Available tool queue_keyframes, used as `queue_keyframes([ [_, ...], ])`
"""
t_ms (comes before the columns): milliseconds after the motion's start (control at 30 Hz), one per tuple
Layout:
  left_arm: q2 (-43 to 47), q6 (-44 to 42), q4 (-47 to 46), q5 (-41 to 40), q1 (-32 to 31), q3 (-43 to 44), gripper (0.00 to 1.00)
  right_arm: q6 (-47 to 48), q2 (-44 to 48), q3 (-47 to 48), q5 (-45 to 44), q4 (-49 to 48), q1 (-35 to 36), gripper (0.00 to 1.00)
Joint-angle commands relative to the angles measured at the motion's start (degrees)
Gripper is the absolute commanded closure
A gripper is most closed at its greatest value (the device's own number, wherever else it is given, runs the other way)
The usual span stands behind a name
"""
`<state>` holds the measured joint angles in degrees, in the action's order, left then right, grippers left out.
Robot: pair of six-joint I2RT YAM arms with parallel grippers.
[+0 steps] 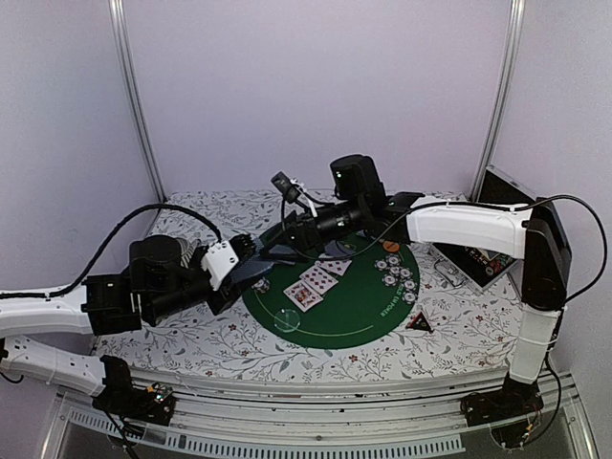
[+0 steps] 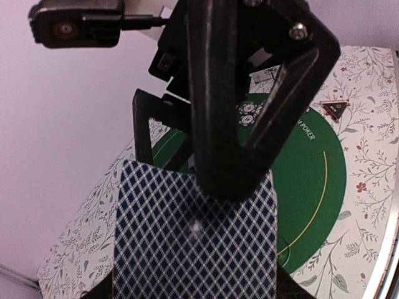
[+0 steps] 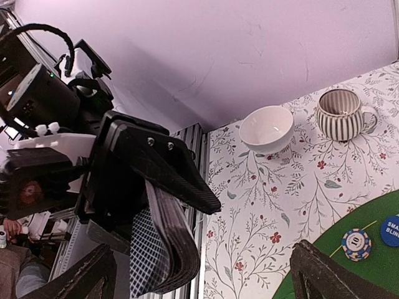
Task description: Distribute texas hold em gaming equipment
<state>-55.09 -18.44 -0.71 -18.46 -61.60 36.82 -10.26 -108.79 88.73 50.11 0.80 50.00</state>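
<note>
My left gripper is shut on a deck of blue-diamond-backed playing cards and holds it above the left rim of the green round mat. In the right wrist view the deck bends under the left gripper's finger. My right gripper is open at the deck, with one black finger over the top card's far edge. Three face-up cards lie on the mat. Whitish poker chips are clustered at the mat's right. A chip and a blue button show on the mat.
A white bowl and a striped mug stand on the floral cloth near the left back. A dark triangular marker lies by the mat's right edge. An open box stands at the right. Grey walls close off the back and sides.
</note>
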Motion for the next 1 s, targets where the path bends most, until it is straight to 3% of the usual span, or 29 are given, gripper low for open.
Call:
queue_keyframes([
  [0, -0.5, -0.4, -2.1, 0.1, -0.8, 1.7, 0.47, 0.3, -4.2, 5.4, 1.4, 4.2, 2.2, 0.01],
  [167, -0.6, -0.6, -2.0, -0.1, -1.0, 1.9, 0.48, 0.2, -6.8, 8.6, -2.9, 8.4, 2.3, 0.04],
  [400, 0.9, -0.6, -1.9, -1.1, -1.1, 0.8, 0.48, 0.1, -5.4, 8.6, -7.9, 14.2, -0.3, 0.25],
  [667, 0.3, -0.7, -2.9, -2.0, -1.1, 0.1, 0.48, 1.3, -5.0, 10.0, -3.0, 16.2, 0.5, 0.59],
  [833, 0.2, 0.0, -2.2, -3.7, -1.1, -0.1, 0.48, 1.8, -3.6, 10.4, -4.1, 18.4, 0.0, 0.93],
  [967, 0.6, 0.9, -1.0, -4.0, -1.1, -0.3, 0.48, 2.9, -1.6, 10.2, -8.7, 21.9, -1.5, 0.97],
])
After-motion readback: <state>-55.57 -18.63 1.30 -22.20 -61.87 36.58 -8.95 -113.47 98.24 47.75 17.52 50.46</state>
